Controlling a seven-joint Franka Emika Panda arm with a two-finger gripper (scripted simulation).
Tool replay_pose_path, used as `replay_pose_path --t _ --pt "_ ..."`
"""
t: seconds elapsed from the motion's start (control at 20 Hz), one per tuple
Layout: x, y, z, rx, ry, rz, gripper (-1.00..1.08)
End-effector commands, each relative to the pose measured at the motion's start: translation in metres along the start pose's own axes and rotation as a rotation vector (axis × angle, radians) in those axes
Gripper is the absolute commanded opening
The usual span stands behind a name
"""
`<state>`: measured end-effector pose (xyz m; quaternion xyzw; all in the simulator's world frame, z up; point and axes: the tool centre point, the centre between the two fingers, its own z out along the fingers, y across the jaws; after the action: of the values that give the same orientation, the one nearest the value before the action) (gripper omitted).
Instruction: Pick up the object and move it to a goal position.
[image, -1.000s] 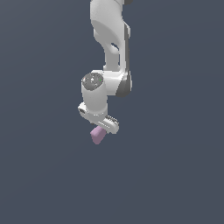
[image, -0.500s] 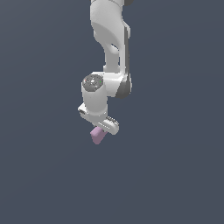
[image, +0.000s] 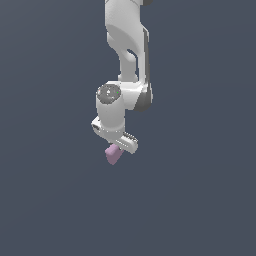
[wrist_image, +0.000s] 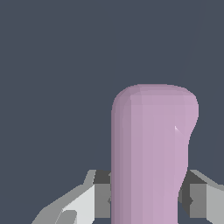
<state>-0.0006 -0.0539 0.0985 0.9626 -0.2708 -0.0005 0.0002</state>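
Note:
The object (image: 112, 155) is a small pale pink-lilac block with rounded edges, sticking out below the white gripper (image: 116, 148) in the exterior view. The white arm reaches down from the top of that view, and its gripper is shut on the block. In the wrist view the object (wrist_image: 151, 153) fills the middle as a tall rounded pink slab, with a grey-white finger (wrist_image: 87, 201) pressed against one side and the other finger (wrist_image: 201, 197) against the opposite side. The block's held end is hidden between the fingers.
A plain dark blue-grey background lies all around the arm in both views. No other object, container, edge or goal marker shows.

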Motion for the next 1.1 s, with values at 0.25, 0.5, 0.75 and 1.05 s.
replay_pose_path --t 0.25,0.5,0.75,1.05 --pt "-0.027 -0.036 -0.016 0.000 0.001 -0.002 -1.00" --pt "-0.059 -0.077 -0.034 0.000 0.001 -0.002 -1.00" --pt "-0.096 -0.126 -0.056 0.000 0.002 -0.001 -1.00" --pt "-0.128 -0.171 -0.075 0.000 0.002 -0.001 -1.00"
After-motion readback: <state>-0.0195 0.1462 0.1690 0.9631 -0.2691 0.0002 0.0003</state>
